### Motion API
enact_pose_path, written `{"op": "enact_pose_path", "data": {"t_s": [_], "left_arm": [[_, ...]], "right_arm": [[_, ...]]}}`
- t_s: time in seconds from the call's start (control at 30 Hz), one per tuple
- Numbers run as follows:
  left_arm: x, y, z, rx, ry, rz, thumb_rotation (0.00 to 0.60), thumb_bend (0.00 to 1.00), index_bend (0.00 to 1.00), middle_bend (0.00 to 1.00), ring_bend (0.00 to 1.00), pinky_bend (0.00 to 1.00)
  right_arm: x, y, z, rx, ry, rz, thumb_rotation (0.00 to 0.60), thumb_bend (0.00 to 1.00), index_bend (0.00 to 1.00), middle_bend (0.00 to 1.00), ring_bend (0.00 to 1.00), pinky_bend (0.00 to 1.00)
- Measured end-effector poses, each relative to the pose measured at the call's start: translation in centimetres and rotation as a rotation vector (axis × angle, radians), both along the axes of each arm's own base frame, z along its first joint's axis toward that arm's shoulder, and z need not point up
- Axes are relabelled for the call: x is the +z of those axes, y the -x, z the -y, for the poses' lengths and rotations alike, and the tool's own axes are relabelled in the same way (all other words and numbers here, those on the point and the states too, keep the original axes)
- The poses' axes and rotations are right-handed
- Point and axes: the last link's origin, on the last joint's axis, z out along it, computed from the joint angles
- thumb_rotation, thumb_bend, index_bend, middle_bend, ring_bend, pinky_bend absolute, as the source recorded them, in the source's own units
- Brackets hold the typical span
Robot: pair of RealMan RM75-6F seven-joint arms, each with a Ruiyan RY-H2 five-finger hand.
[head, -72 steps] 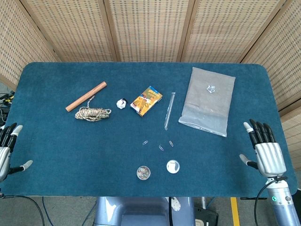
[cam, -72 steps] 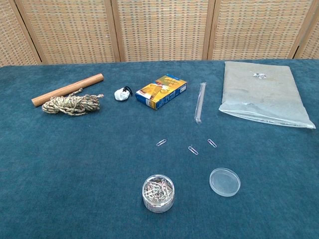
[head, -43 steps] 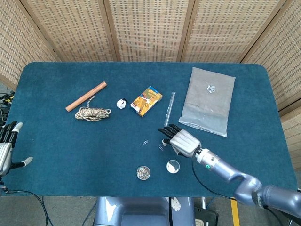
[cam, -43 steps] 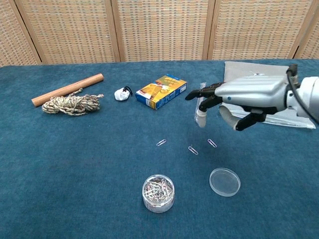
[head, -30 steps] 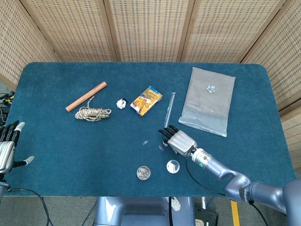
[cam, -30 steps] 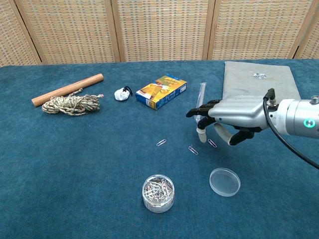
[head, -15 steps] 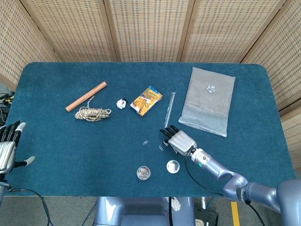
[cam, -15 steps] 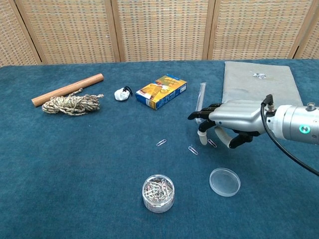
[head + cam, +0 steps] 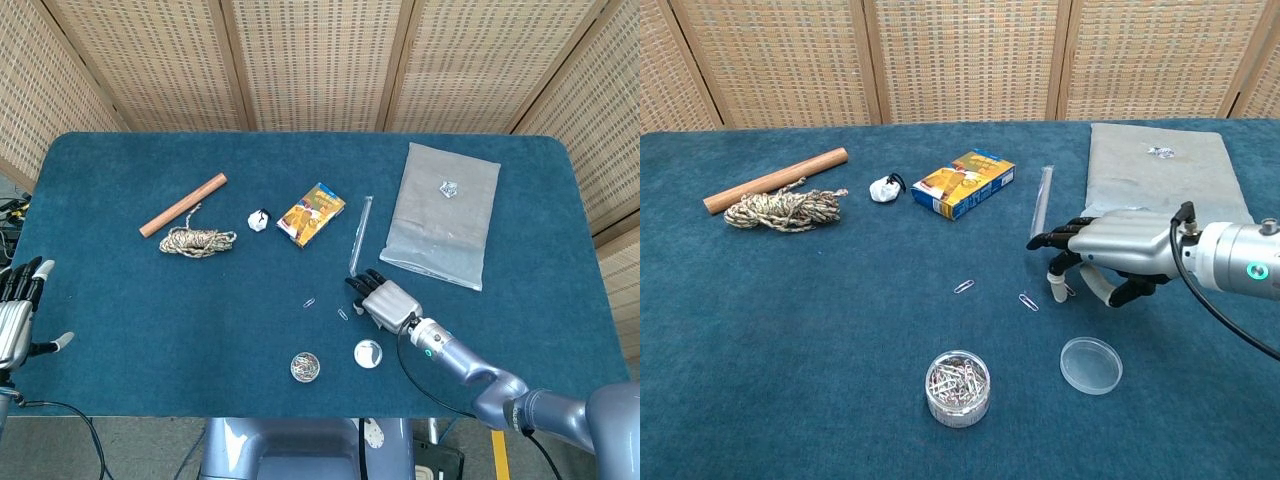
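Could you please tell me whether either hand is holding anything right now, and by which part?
Nothing is visibly held. The right hand hovers over a loose silver paper clip; contact cannot be told. The left hand is open.

Woven cane screen panels [image 9: 320,60] behind; grey floor [image 9: 140,450], perhaps concrete.

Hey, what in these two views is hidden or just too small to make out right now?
- Third loose paper clip: mostly covered by the right hand in the chest view, and contact cannot be judged.
- Left hand: cut off by the head view's left edge, absent from the chest view.
- Print on the small box: too small in both views.
- Small item on the plastic bag: too small to identify.
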Motion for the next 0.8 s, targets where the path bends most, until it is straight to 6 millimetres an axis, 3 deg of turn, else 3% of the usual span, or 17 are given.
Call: {"op": "enact_pose_path", "data": {"t_s": [0.33, 0.53, 0.63, 0.73, 0.8], "left_arm": [[-0.1, 0.2, -0.2, 0.008, 0.006, 0.001, 0.600, 0.00, 0.00, 0.00, 0.00, 0.00], [-0.1, 0.1, -0.2, 0.006, 0.008, 0.000, 0.600, 0.00, 0.00, 0.00, 0.00, 0.00], [-0.2, 0.1, -0.2, 0.004, 0.009, -0.001, 0.600, 0.00, 0.00, 0.00, 0.00, 0.00], [-0.2, 0.0, -0.1, 0.001, 0.010, -0.001, 0.600, 0.00, 0.00, 0.00, 0.00, 0.00], [-0.2, 0.0, -0.1, -0.001, 0.008, -0.002, 0.600, 0.00, 0.00, 0.00, 0.00, 0.00]], "right_arm": [[2.3, 2.3, 1.4, -0.049, 0.069, -0.030, 0.600, 0.93, 0.42, 0.00, 0.00, 0.00], [3.1, 2.4, 1.6, -0.064, 0.083, 0.004, 0.600, 0.91, 0.42, 0.00, 0.00, 0.00], [3.4, 1.9, 1.6, -0.076, 0.081, 0.057, 0.600, 0.69, 0.42, 0.00, 0.00, 0.00], [3.8, 0.9, 1.9, -0.083, 0.095, 0.138, 0.600, 0.34, 0.42, 0.00, 0.00, 0.00], [3.7, 0.4, 2.1, -0.079, 0.105, 0.166, 0.600, 0.31, 0.42, 0.00, 0.00, 0.00]]}}
